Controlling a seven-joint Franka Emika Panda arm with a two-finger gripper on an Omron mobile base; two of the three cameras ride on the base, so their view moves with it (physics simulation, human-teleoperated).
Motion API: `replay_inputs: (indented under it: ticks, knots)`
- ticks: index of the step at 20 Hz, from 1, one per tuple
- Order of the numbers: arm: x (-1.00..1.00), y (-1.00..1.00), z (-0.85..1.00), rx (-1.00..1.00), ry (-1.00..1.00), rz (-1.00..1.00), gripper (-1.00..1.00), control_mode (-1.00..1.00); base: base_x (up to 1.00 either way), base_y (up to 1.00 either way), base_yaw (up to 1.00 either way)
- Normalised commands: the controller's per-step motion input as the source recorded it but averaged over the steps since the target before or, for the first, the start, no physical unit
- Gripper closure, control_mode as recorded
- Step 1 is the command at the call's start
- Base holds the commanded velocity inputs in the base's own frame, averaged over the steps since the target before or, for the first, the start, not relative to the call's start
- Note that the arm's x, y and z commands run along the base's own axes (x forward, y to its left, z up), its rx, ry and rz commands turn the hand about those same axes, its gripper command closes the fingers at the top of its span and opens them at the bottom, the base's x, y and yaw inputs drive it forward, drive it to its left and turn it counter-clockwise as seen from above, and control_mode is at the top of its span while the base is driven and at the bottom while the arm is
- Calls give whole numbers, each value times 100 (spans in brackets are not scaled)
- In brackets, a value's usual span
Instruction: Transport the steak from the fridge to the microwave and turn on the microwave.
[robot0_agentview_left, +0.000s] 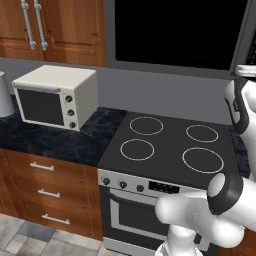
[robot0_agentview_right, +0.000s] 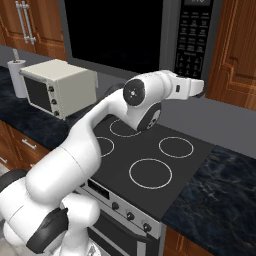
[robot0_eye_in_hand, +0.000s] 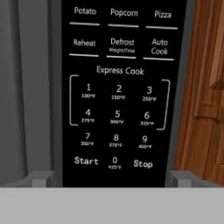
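A cream oven (robot0_agentview_left: 55, 97) with knobs is sitting on the dark worktop (robot0_agentview_left: 55, 140), well left of and below the fingers. A black stove (robot0_agentview_right: 145, 160) with four rings is lying under them. A wood cabinet (robot0_eye_in_hand: 203, 87) is standing just right of the fingers; drawers (robot0_agentview_left: 47, 192) are hanging below the worktop.

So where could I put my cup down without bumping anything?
The stovetop is bare, all four rings free. There is dark counter free in front of the cream toaster oven, and more counter right of the stove. The back left corner is crowded by the toaster oven and a white roll. Up at the microwave, the gripper is close.
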Motion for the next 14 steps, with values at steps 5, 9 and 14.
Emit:
replay_inputs:
  ticks: [5, 9, 14]
  knots:
    - [0, -17, 11, 0, 0, 0, -100, -100, 0, 0, 0]
    - [1, -7, 21, 0, 4, 0, -100, -100, 0, 0, 0]
    - [0, -14, 4, 0, 1, 0, -100, -100, 0, 0, 0]
